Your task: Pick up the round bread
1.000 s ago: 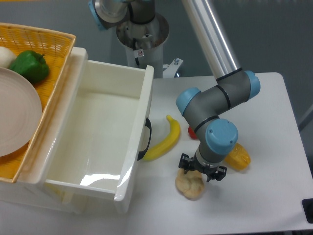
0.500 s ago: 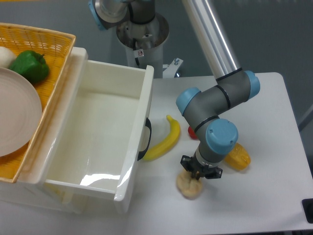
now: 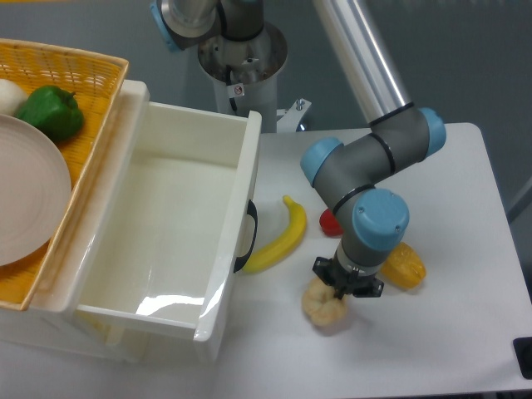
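Observation:
The round bread [image 3: 325, 304] is a pale beige, lumpy bun near the table's front edge, right of the white bin. My gripper [image 3: 344, 288] points straight down onto it with its black fingers closed on the bun's upper right part. The bun looks slightly raised, with a faint shadow under it. The wrist hides the bun's back edge.
A banana [image 3: 281, 237] lies left of the arm by the white bin [image 3: 166, 241]. A yellow-orange pepper [image 3: 403, 265] lies right of the gripper, and a red thing [image 3: 330, 221] shows behind the arm. At the left, a wicker basket [image 3: 83, 75] holds a plate [image 3: 29, 195], a green pepper [image 3: 50, 110] and a white round thing [image 3: 10, 96].
The fingers went from open around the bun to closed on it. The gripper and bun then shifted slightly right and up.

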